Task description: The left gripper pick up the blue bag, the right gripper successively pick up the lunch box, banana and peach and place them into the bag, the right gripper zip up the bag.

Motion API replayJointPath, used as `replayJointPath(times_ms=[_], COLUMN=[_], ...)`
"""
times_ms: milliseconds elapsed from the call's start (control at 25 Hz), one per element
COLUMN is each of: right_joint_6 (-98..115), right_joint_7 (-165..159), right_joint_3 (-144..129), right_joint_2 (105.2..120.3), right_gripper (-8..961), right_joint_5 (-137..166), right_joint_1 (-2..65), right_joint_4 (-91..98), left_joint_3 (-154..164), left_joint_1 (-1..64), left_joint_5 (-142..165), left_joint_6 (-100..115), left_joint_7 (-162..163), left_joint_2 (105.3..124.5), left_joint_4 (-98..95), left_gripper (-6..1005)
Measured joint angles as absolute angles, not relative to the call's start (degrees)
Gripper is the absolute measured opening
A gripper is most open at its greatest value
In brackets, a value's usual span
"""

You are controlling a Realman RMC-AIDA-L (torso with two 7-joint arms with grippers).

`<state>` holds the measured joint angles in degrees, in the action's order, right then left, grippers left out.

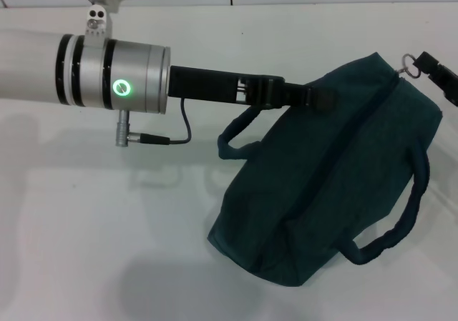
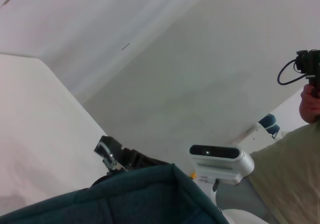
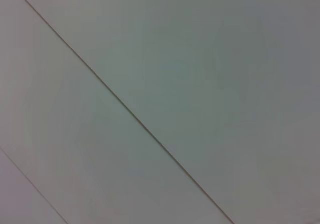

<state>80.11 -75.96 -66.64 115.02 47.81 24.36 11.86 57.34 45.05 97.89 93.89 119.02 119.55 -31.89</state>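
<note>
The blue bag (image 1: 336, 178) is a dark teal fabric bag with two handles, held up over the white table (image 1: 86, 228). My left gripper (image 1: 320, 96) reaches in from the left and is shut on the bag's top edge. My right gripper (image 1: 429, 67) comes in from the upper right at the far end of the bag's zip, its tips shut on the metal zip pull ring (image 1: 409, 63). The zip line looks closed along the top. In the left wrist view the bag's edge (image 2: 140, 194) shows with the right gripper (image 2: 111, 154) behind it. The lunch box, banana and peach are out of view.
The left wrist view shows my right arm's white wrist camera (image 2: 220, 160) and a person (image 2: 295, 174) at the side. The right wrist view shows only a pale flat surface with thin lines. A cable (image 1: 179, 131) hangs from the left wrist.
</note>
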Motion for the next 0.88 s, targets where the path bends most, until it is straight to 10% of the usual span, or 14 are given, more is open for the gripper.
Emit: replayJointPath(times_ms=[880], right_joint_6=[78.5], right_joint_7=[-77.6], right_joint_3=[-63.4], right_joint_2=[114.35], right_gripper=[65], right_joint_5=[47.9], right_joint_1=[23.8], right_joint_4=[12.3], left_joint_3=[57.1], left_joint_1=[44.4], left_joint_5=[94.4], left_joint_6=[84.9], left_joint_7=[116.9], left_joint_2=[119.44], left_joint_4=[-31.9], left_gripper=[53])
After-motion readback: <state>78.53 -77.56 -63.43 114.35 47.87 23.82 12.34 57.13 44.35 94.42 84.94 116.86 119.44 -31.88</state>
